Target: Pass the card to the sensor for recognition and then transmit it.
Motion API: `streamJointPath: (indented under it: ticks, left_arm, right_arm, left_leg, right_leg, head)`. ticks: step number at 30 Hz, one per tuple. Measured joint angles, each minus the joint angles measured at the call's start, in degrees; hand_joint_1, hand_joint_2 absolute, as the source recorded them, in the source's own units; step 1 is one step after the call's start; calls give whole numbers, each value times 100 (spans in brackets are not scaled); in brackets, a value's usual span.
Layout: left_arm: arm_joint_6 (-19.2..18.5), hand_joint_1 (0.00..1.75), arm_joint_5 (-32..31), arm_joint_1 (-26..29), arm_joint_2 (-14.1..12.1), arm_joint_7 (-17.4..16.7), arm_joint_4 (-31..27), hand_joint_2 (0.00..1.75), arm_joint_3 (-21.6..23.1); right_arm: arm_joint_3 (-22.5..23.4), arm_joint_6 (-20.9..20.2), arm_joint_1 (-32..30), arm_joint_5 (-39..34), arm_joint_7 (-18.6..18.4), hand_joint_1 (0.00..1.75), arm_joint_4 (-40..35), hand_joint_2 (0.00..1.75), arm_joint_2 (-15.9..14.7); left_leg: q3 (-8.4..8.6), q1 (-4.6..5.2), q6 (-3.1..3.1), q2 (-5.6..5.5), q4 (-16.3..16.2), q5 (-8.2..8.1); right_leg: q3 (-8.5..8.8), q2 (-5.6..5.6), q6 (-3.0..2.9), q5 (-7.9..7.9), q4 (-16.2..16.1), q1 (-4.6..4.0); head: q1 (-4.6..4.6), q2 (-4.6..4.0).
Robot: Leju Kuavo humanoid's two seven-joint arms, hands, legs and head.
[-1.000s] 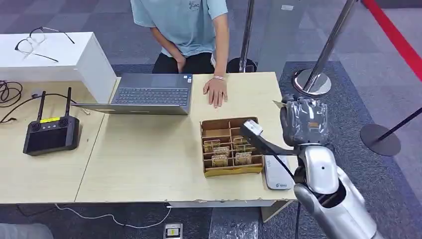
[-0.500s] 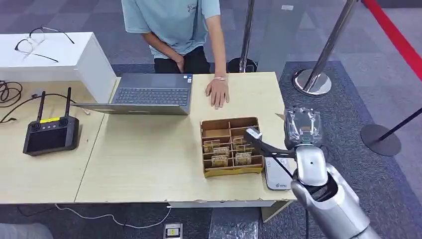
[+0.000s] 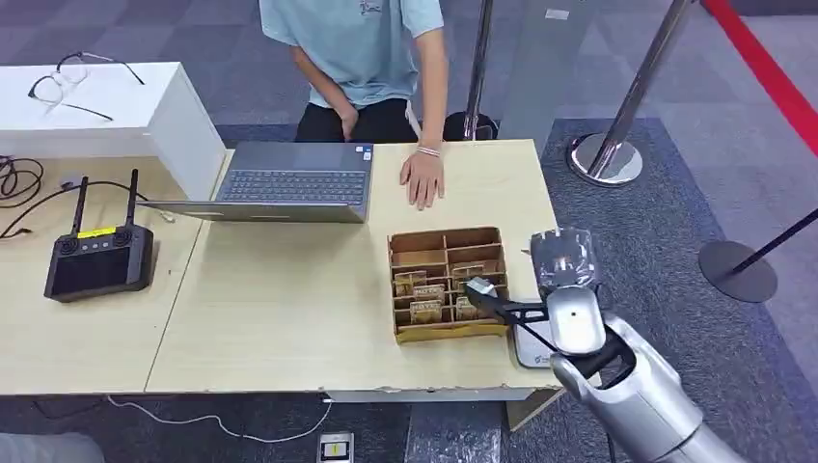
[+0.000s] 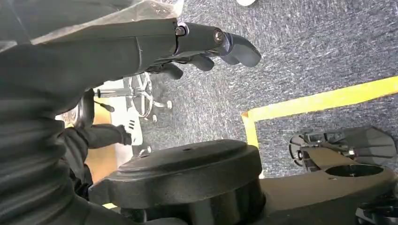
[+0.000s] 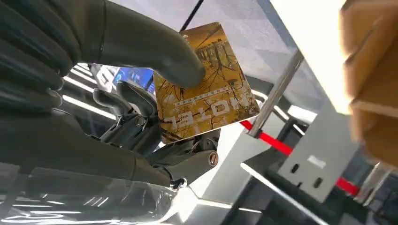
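**Card pinched in my right hand, close by the box and sensor**

My right hand (image 3: 562, 258) sits at the table's (image 3: 289, 318) right edge, and in the right wrist view its thumb (image 5: 155, 56) presses the yellow hotel card (image 5: 206, 84) against the darker fingers (image 5: 136, 117), so the card is clamped there. From the head view I see a pale corner of it sticking out at the hand's inner side. Just beside the hand, toward the table's middle, stands the compartmented cardboard box (image 3: 447, 283) with more cards in its slots. The flat white sensor (image 3: 533, 338) lies on the table right below my wrist, partly hidden by the forearm. Across the table from the hand, a person (image 3: 367, 58) rests a hand (image 3: 422, 177) on the tabletop beside an open laptop (image 3: 289, 181).

My left hand (image 4: 206, 47) hangs over grey carpet, fingers loosely curled, holding nothing.
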State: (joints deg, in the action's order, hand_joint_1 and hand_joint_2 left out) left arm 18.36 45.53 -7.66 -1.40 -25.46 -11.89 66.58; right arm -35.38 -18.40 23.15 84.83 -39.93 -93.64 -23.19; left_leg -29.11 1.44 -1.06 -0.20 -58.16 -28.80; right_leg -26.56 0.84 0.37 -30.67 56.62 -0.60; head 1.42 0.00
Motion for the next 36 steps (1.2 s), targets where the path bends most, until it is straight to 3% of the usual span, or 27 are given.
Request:
streamJointPath:
  ticks: [5,10,12,17,36]
  left_arm:
    - [0,0,0,4,-2,50,0,175,11]
    - [0,0,0,5,-2,50,0,175,11]
    - [0,0,11,8,-4,66,0,175,13]
    - [2,0,15,9,-9,66,0,175,13]
    - [-26,0,-53,8,-24,4,0,175,26]
  right_arm:
    - [-385,-303,120,-61,59,175,125,175,-29]
    - [-418,-339,128,-79,64,175,131,175,-29]
    - [-763,-770,225,-199,155,175,274,175,-33]
    - [-1008,-982,345,-223,177,175,437,175,-46]
    - [-1469,-763,614,-697,81,175,1395,175,-77]
  left_leg:
    - [-1,0,0,0,0,0]
    - [-2,0,0,-1,1,0]
    - [-1,0,0,1,0,0]
    - [2,-1,0,3,0,0]
    - [9,-1,0,5,0,0]
  right_leg:
    - [-1,0,0,0,0,0]
    - [-1,0,0,0,0,0]
    - [-1,0,0,0,0,0]
    - [0,-1,0,0,0,0]
    - [6,-1,0,0,0,-1]
  head:
    - [0,0]
    - [0,0]
    - [-2,0]
    - [-2,0]
    - [0,0]
